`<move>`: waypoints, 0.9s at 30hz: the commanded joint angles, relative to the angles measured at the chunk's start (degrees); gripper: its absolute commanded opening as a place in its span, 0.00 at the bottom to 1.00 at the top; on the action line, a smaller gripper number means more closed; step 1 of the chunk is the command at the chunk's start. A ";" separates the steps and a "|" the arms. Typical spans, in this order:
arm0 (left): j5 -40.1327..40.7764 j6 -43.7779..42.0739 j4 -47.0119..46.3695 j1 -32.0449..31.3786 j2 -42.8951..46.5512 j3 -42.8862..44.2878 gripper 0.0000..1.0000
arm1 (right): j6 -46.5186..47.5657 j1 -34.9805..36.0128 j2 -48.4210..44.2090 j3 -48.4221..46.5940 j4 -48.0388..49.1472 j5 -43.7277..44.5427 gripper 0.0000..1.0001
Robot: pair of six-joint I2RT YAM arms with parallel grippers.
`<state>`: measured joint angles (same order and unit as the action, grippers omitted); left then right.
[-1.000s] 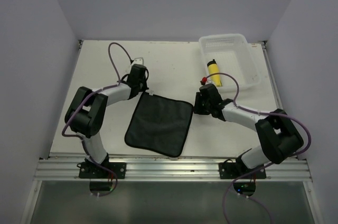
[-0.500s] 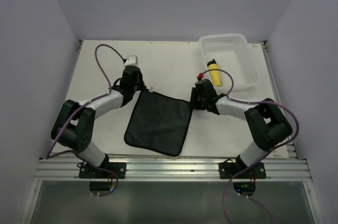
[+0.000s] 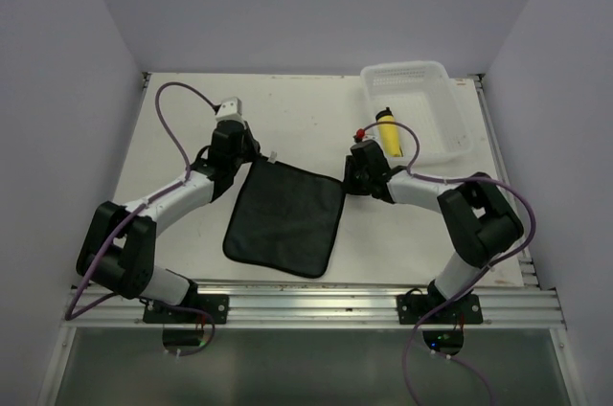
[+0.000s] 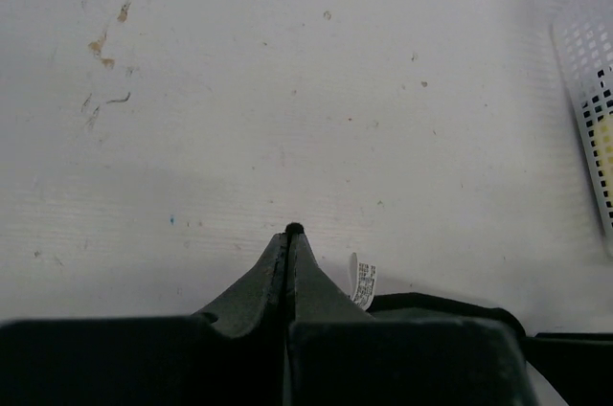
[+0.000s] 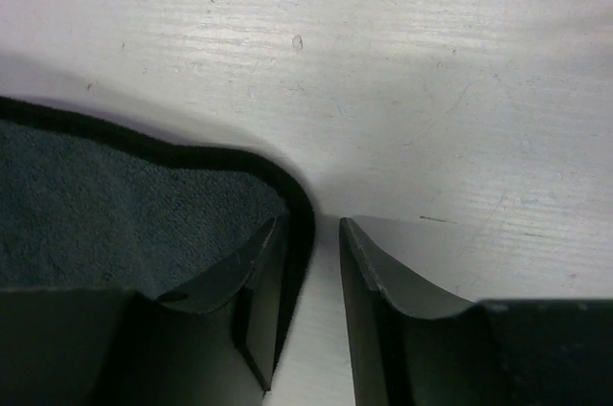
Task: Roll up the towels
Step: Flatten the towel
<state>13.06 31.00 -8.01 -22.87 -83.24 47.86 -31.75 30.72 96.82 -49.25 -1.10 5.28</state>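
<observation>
A dark towel (image 3: 283,219) with black edging lies in the middle of the table, one corner lifted. My left gripper (image 3: 253,159) is at its far left corner, jaws pressed together, and a nub of black edging pokes out at the tips (image 4: 290,232). The towel's white tag (image 4: 363,281) sticks out just right of the fingers. My right gripper (image 3: 349,182) is at the far right corner and stands open. In the right wrist view its gap (image 5: 311,226) straddles the corner's black rim, with one finger (image 5: 254,262) over the cloth (image 5: 96,195). A yellow bottle (image 3: 388,128) lies in the basket.
A white perforated basket (image 3: 450,100) stands at the back right, close behind the right gripper; its wall (image 4: 589,71) shows at the right edge of the left wrist view. Purple cables loop over both arms. White walls close in the table on three sides.
Both arms have stretched away from their bases and the grippers have moved toward the back. The dark towel has shifted slightly back and to the left with them.
</observation>
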 commanded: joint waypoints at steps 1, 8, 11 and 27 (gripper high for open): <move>-0.14 1.25 -2.71 0.46 1.06 -0.31 0.00 | 1.95 0.04 1.18 -1.28 -0.30 1.49 0.32; -0.58 1.25 -2.62 0.46 0.89 -0.39 0.00 | 2.65 0.13 3.64 -2.42 -0.21 1.40 0.30; -0.58 1.08 -2.54 0.46 0.98 -0.57 0.00 | 3.79 0.74 4.69 -3.91 -1.27 2.37 0.31; -0.49 1.07 -2.01 0.46 -0.08 -0.22 0.00 | 8.81 5.40 6.19 -5.06 -6.37 11.24 0.17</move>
<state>12.19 31.07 -8.03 -22.87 -83.26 47.22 -24.25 35.40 100.99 -54.11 -3.05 14.39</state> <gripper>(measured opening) 0.010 0.195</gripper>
